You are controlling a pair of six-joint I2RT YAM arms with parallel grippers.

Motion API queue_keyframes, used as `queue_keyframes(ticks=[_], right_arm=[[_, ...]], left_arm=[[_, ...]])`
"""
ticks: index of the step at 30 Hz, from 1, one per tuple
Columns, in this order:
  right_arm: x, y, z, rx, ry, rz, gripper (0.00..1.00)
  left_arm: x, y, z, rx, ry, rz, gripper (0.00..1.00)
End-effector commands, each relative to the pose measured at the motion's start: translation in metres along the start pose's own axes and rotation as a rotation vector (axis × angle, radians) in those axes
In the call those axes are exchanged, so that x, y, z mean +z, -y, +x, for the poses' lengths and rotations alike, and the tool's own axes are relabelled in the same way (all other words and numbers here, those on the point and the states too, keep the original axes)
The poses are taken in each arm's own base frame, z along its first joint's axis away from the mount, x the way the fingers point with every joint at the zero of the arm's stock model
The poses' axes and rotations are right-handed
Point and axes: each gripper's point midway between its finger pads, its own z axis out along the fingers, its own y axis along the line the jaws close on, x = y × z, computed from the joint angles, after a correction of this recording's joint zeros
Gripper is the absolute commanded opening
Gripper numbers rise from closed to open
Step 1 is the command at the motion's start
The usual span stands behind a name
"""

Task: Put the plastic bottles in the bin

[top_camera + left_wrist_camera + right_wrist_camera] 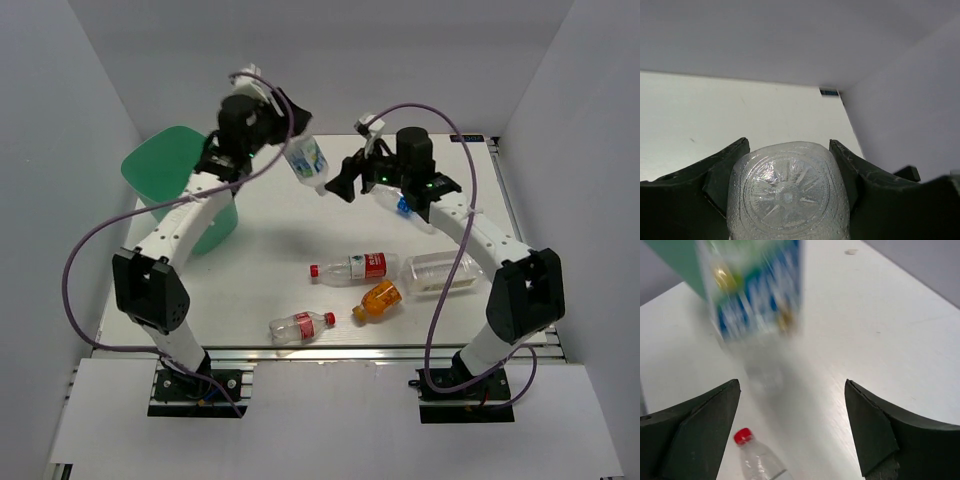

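Nearest the arm bases, four plastic bottles lie on the counter (pixel 270 230): a small red-label bottle (pixel 300 325), an orange-filled bottle (pixel 378 300) just behind it, then a longer red-label bottle (pixel 355 267) and a wide clear bottle (pixel 440 272) side by side. Farther back, the right gripper (pixel 792 400) hovers well above the counter with its jaws spread wide and nothing between them. A blue-label bottle (pixel 405 205) lies under that arm's wrist. Beyond, to the left, the left gripper (pixel 788 165) is raised above the counter. Its jaws are closed snugly on the ribbed base of a green-white bottle (pixel 307 162), which hangs tilted, cap end down. The bin (pixel 165 160) stands at the far left, and the held bottle is off to its right, not over its mouth. The step in hand looks like the carry to the bin. Swing left high enough to pass the rim, stop over the middle of the opening, and only then part the jaws so the bottle drops inside.
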Motion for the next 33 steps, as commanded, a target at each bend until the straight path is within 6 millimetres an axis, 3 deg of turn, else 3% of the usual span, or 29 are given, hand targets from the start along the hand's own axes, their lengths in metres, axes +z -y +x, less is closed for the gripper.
queue_keyframes(ticks=[1, 2, 3, 5, 6, 7, 8, 10, 12, 13, 17, 19, 21, 22, 23, 25, 27, 28, 30, 31, 33], right_arm=[[-0.032, 0.042, 0.001, -0.060, -0.012, 0.133, 0.89], [-0.047, 0.066, 0.020, -0.064, -0.076, 0.184, 0.89], [-0.055, 0.080, 0.028, -0.072, -0.105, 0.205, 0.89], [-0.076, 0.118, 0.052, -0.061, -0.175, 0.268, 0.89], [-0.086, 0.131, 0.064, -0.108, -0.234, 0.278, 0.89], [-0.091, 0.149, 0.084, -0.115, -0.297, 0.306, 0.89], [-0.103, 0.170, 0.089, -0.176, -0.334, 0.334, 0.89], [-0.113, 0.192, 0.133, -0.144, -0.482, 0.354, 0.89], [-0.124, 0.209, 0.147, -0.158, -0.587, 0.362, 0.89], [-0.126, 0.220, 0.169, -0.138, -0.657, 0.378, 0.89], [-0.128, 0.245, 0.194, -0.172, -0.735, 0.413, 0.89], [-0.127, 0.253, 0.206, -0.183, -0.753, 0.426, 0.89], [-0.125, 0.256, 0.211, -0.177, -0.757, 0.430, 0.89], [-0.123, 0.260, 0.215, -0.173, -0.757, 0.442, 0.89], [-0.122, 0.261, 0.219, -0.170, -0.760, 0.443, 0.89], [-0.122, 0.263, 0.229, -0.156, -0.772, 0.453, 0.89], [-0.120, 0.265, 0.233, -0.154, -0.771, 0.455, 0.89], [-0.118, 0.266, 0.234, -0.148, -0.766, 0.455, 0.84], [-0.117, 0.264, 0.229, -0.144, -0.755, 0.451, 0.76], [-0.114, 0.262, 0.219, -0.149, -0.723, 0.438, 0.61], [-0.113, 0.258, 0.189, -0.165, -0.653, 0.450, 0.43]], left_arm=[[-0.057, -0.033, -0.124, 0.016, 0.205, -0.110, 0.13], [-0.066, -0.040, -0.139, 0.018, 0.227, -0.125, 0.13], [-0.078, -0.063, -0.153, 0.045, 0.249, -0.201, 0.14], [-0.105, -0.067, -0.184, 0.104, 0.324, -0.268, 0.19], [-0.117, -0.079, -0.190, 0.142, 0.318, -0.314, 0.24], [-0.128, -0.079, -0.200, 0.161, 0.338, -0.338, 0.24], [-0.145, -0.084, -0.211, 0.180, 0.377, -0.408, 0.25], [-0.168, -0.103, -0.217, 0.220, 0.397, -0.547, 0.28], [-0.194, -0.126, -0.219, 0.238, 0.422, -0.697, 0.28], [-0.203, -0.134, -0.218, 0.232, 0.427, -0.752, 0.28], [-0.233, -0.167, -0.205, 0.226, 0.447, -0.961, 0.31], [-0.251, -0.180, -0.208, 0.222, 0.498, -1.075, 0.32], [-0.253, -0.189, -0.205, 0.220, 0.480, -1.122, 0.33], [-0.245, -0.196, -0.200, 0.225, 0.451, -1.125, 0.32], [-0.242, -0.198, -0.197, 0.223, 0.438, -1.125, 0.38], [-0.231, -0.210, -0.184, 0.223, 0.392, -1.134, 0.59], [-0.226, -0.217, -0.174, 0.212, 0.370, -1.137, 0.91], [-0.222, -0.217, -0.171, 0.209, 0.359, -1.119, 0.98], [-0.218, -0.214, -0.171, 0.204, 0.356, -1.087, 0.98], [-0.213, -0.207, -0.174, 0.203, 0.354, -1.042, 0.98], [-0.209, -0.197, -0.181, 0.201, 0.358, -0.990, 0.98]])
